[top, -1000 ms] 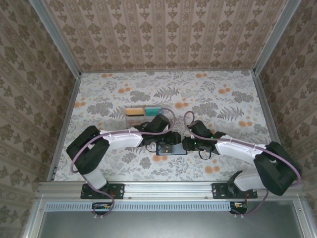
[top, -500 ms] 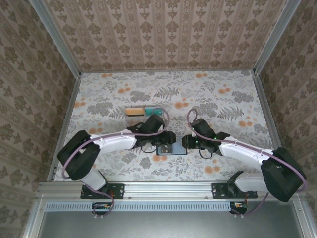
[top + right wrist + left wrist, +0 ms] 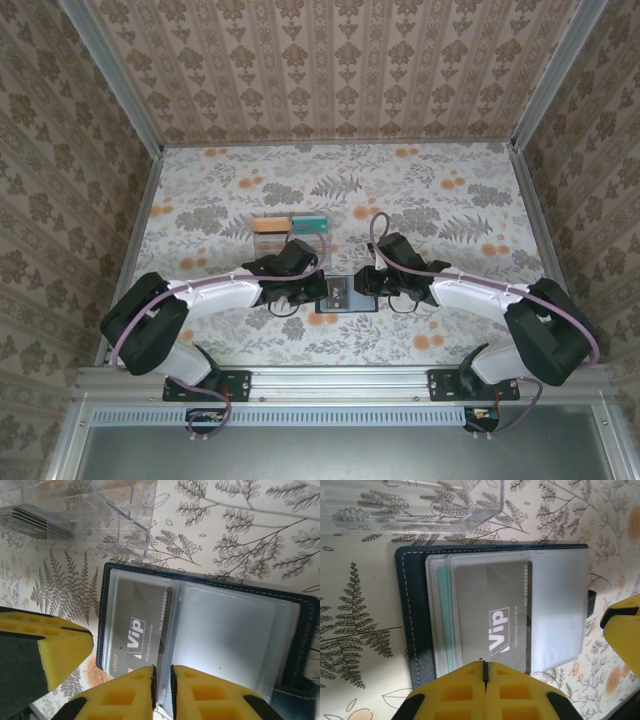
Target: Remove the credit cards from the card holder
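Left pincer (image 3: 484, 669) closed at the edge of the black card (image 3: 492, 615), right pincer (image 3: 161, 676) narrow on the card holder (image 3: 415, 630); we should slide the card straight out, holder pinned.

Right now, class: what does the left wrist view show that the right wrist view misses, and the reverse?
Left wrist, not right: a teal card edge behind the VIP card. Right wrist, not left: gold LOGO print on that card's corner, and what look like stacked card edges in the clear tray. Both: the blue card holder, the VIP card in its clear sleeve, the tray.
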Tool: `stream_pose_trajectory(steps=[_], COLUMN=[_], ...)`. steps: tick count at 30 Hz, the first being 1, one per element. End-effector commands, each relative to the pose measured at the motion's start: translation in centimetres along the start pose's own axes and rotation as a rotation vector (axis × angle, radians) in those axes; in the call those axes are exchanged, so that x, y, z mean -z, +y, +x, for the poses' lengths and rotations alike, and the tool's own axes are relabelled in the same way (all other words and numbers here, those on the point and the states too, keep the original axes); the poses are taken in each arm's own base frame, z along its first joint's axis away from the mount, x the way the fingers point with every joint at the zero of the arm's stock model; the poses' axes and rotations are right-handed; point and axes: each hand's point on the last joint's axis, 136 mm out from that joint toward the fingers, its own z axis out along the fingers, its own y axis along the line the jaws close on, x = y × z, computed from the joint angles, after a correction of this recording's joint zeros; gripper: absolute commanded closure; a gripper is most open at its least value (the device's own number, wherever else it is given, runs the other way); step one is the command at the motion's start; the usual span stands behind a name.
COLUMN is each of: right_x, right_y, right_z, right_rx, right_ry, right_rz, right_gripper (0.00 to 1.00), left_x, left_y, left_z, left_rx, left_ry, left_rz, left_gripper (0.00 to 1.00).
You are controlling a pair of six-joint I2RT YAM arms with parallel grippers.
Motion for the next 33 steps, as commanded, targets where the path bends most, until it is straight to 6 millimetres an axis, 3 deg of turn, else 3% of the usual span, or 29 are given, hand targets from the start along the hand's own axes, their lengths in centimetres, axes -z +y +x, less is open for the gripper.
stream_pose_trajectory(steps=[1, 13, 25, 28, 31, 33], right_x=[-0.8, -3.0, -4.3, -4.4, -4.3, -4.2], right_y=[1.5, 1.3, 0.5, 0.6, 0.6, 0.3], right_z=[-0.4, 0.1, 1.1, 1.1, 1.2, 1.0], right_rx=[-0.043, -0.103, -0.135, -0.136, -0.137, -0.144], right_ry=[0.025, 0.09, 0.134, 0.137, 0.141, 0.135], right_rz=[-0.074, -0.101, -0.096, -0.103, -0.104, -0.097], right_gripper=[0.83, 0.78, 0.8, 0.84, 0.97, 1.0], left_x=[-0.7, -1.9, -2.0, -2.1, -2.0, -2.0], left_y=[0.3, 1.5, 2.3, 2.3, 2.2, 2.5], left_z=[0.2, 1.3, 1.9, 1.8, 1.9, 1.9], left_rx=[-0.002, 0.026, 0.039, 0.039, 0.039, 0.041], left_ry=[0.012, 0.044, 0.055, 0.054, 0.056, 0.055], left_rz=[-0.009, -0.038, -0.074, -0.074, -0.076, -0.089], left_gripper=[1.0, 1.0, 1.0, 1.0, 1.0, 1.0])
